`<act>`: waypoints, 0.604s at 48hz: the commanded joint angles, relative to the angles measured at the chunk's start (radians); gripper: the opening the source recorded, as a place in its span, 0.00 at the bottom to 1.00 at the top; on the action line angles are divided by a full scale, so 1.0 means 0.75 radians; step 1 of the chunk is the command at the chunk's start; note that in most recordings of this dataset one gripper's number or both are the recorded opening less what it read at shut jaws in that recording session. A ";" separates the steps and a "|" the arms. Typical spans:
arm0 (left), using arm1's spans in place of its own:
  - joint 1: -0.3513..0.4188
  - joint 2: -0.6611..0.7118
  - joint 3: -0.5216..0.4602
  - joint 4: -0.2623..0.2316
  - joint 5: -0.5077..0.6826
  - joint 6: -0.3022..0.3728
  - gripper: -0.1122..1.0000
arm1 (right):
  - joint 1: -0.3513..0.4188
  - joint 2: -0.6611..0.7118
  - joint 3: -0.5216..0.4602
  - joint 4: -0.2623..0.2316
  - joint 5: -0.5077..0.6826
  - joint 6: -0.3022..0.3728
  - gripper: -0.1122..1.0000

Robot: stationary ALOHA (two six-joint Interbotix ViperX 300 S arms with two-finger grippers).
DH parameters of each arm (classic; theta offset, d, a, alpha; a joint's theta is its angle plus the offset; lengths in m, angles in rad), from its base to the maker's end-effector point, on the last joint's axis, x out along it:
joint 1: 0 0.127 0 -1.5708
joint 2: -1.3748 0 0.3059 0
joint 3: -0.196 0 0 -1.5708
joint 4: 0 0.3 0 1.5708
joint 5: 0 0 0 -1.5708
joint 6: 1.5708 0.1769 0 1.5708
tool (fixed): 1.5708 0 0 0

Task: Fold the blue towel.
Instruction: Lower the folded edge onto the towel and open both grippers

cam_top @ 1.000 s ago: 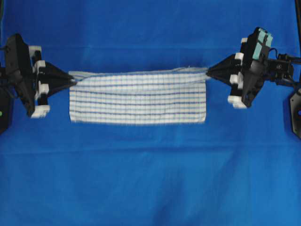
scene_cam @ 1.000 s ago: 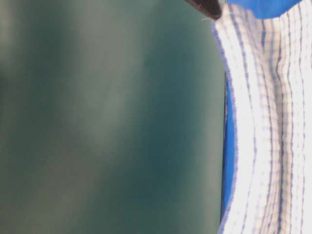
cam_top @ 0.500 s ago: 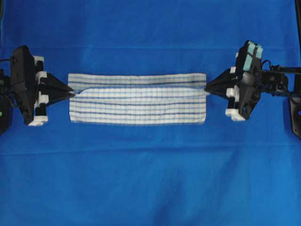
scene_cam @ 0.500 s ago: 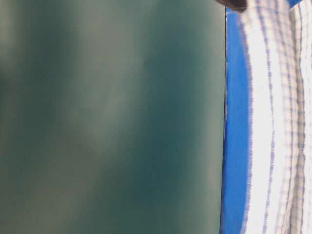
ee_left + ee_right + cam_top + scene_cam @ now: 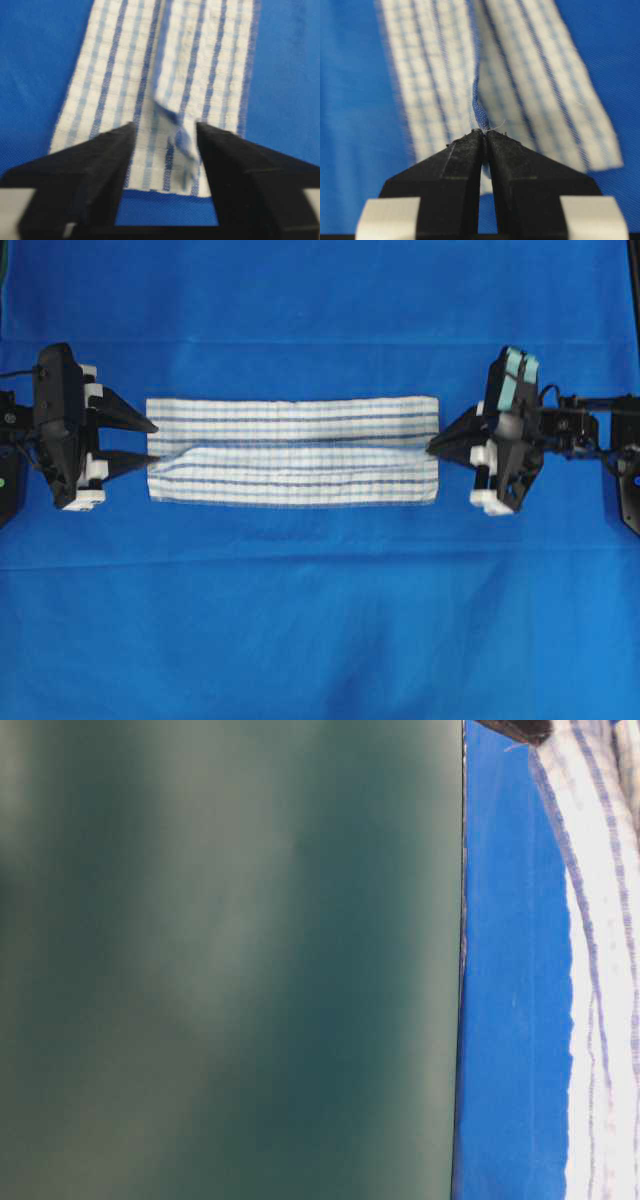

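Near table: plain blue cloth (image 5: 320, 620) covers the table – bare all the way up to the towel's near long edge, a few shallow creases only.
Blue-striped white towel (image 5: 293, 450): lies at mid-table as a long narrow folded band, long edges running left to right; near edge straight, far edge straight, short ends square.
Towel surface: a low ridge runs along its length, slightly nearer the near edge, rising toward each short end.
Left hand (image 5: 150, 441): at the towel's left short end, slanting down toward the right; jaws apart, one finger either side of the ridge. From the left wrist view a loose flap of towel (image 5: 175, 125) stands between the fingers with a gap on both sides – not gripped.
Right hand (image 5: 432, 447): at the right short end, slanting down toward the left; from the right wrist view the fingertips (image 5: 470, 142) are pinched together on the raised ridge of the towel.
Far table: open blue cloth beyond the far edge, unbroken.
Table-level view: mostly blurred dark green (image 5: 230, 960); table edge and a strip of towel at right.
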 commanded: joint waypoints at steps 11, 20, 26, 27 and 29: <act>-0.016 -0.186 -0.070 -0.002 0.108 0.008 0.65 | 0.022 -0.059 -0.067 -0.006 0.076 -0.002 0.69; 0.045 -0.292 -0.059 0.000 0.127 0.027 0.65 | -0.125 -0.090 -0.059 -0.031 0.090 -0.008 0.66; 0.092 -0.307 -0.057 0.000 0.133 0.027 0.65 | -0.215 -0.088 -0.065 -0.074 0.100 -0.010 0.66; 0.094 -0.307 -0.057 0.000 0.133 0.027 0.65 | -0.225 -0.090 -0.065 -0.080 0.100 -0.010 0.66; 0.098 -0.305 -0.057 0.000 0.133 0.029 0.65 | -0.243 -0.088 -0.067 -0.090 0.100 -0.010 0.66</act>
